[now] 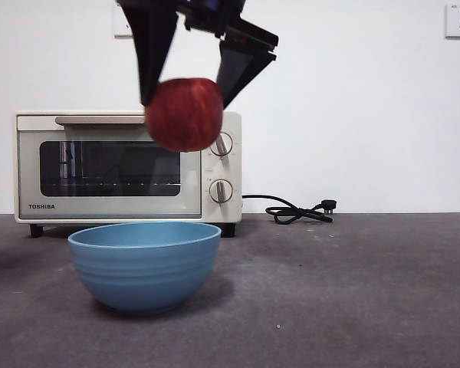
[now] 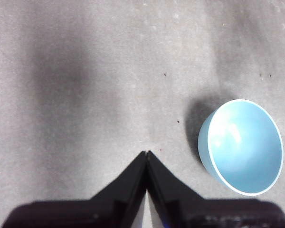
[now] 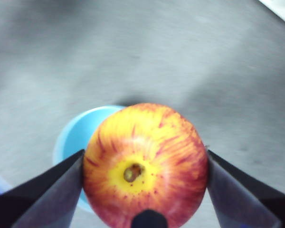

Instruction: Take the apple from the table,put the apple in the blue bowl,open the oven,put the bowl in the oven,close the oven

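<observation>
In the front view we see the oven at the left of the frame, standing at the back of the desk, its door closed. Just right of it, in the upper middle, our right gripper has its fingers clamped on the apple, which hangs above the blue bowl at lower centre. Our left gripper hovers over bare desk, fingers pressed together and holding nothing.

Closed left tool (idle), blue bowl near
</observation>
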